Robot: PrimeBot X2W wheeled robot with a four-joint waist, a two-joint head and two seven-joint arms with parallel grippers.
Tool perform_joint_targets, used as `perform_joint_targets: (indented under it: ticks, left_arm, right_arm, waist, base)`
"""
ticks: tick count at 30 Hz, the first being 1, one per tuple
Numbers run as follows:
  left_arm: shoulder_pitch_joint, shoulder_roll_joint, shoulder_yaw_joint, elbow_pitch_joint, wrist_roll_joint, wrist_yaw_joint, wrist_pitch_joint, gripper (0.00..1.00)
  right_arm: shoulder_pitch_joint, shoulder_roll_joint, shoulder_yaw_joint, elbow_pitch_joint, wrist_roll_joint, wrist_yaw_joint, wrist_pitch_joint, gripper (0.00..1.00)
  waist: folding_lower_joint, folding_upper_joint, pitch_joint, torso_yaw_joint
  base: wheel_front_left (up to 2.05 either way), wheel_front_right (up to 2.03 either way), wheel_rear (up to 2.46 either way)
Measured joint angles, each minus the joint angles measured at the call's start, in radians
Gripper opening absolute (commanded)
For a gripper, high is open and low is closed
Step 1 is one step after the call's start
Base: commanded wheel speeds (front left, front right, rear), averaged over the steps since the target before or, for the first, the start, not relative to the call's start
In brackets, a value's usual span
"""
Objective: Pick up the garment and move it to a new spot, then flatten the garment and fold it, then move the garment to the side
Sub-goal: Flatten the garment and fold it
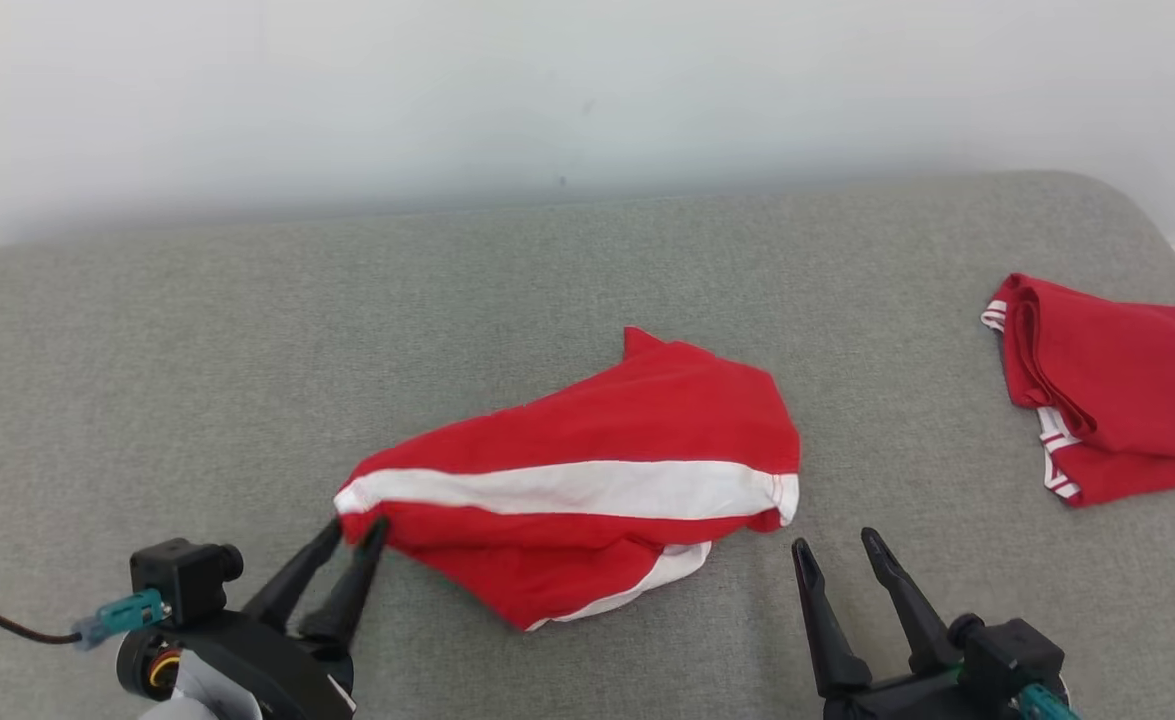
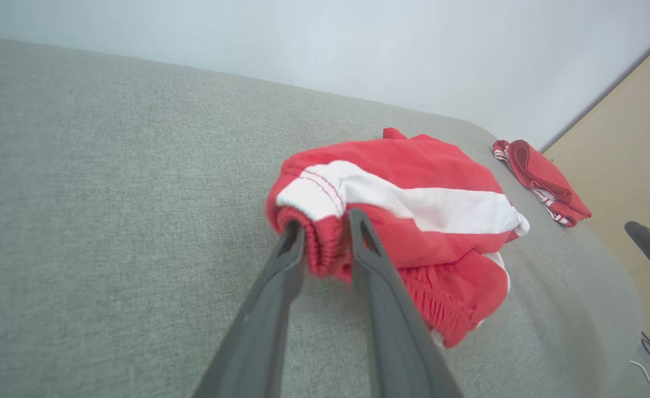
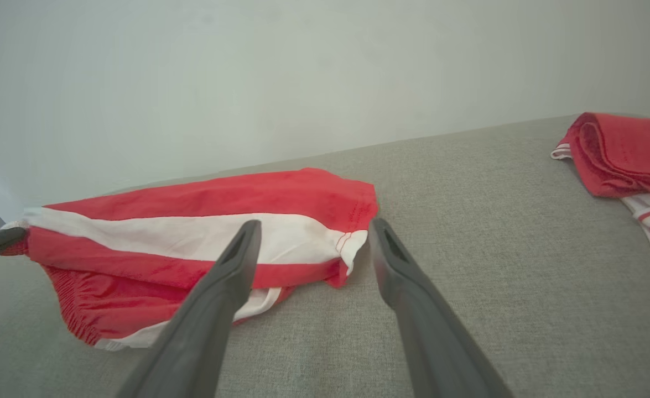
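A pair of red shorts (image 1: 587, 440) with a broad white stripe lies crumpled in the middle of the grey fabric-covered table (image 1: 197, 350), its long side running left to right and one pointed corner sticking up toward the white wall (image 1: 547, 90). The left gripper (image 1: 357, 527) reaches in from the lower left to the left end of the shorts, where the gathered elastic waistband bunches. In the left wrist view a roll of that ribbed red cloth sits between its two dark fingers and touches both, yet the fingers stand somewhat apart, and I cannot tell whether they are pinching the cloth or only straddling it. The shorts rest on the table, not lifted. The right gripper (image 1: 837, 542) is at the lower right, just beside the right end of the shorts, its fingers spread wide and grasping nothing; in the right wrist view the stitched white hem of the stripe lies between the two fingertips without touching either. A second red garment (image 1: 1117, 390) with thin white stripes along its edges lies folded near the table's right edge, well apart from the shorts and from both grippers.
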Motion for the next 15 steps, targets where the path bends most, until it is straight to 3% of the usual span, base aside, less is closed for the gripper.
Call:
perform_joint_targets:
  ticks: [7,15]
  left_arm:
    - [0.059,-0.034,0.069,-0.032,0.122,0.07,-0.018,1.0]
    - [0.202,-0.112,0.167,-0.146,0.263,0.095,-0.019,1.0]
  right_arm:
    - [-0.096,-0.016,0.024,0.162,0.137,0.0,0.0,1.0]
    - [-0.23,-0.052,0.069,0.36,0.349,0.0,0.0,1.0]
  waist:
    - [0.0001,0.0,-0.012,0.032]
    - [0.0002,0.0,-0.016,0.083]
  base:
    - [0.0,0.0,0.0]
    - [0.0,0.0,0.0]
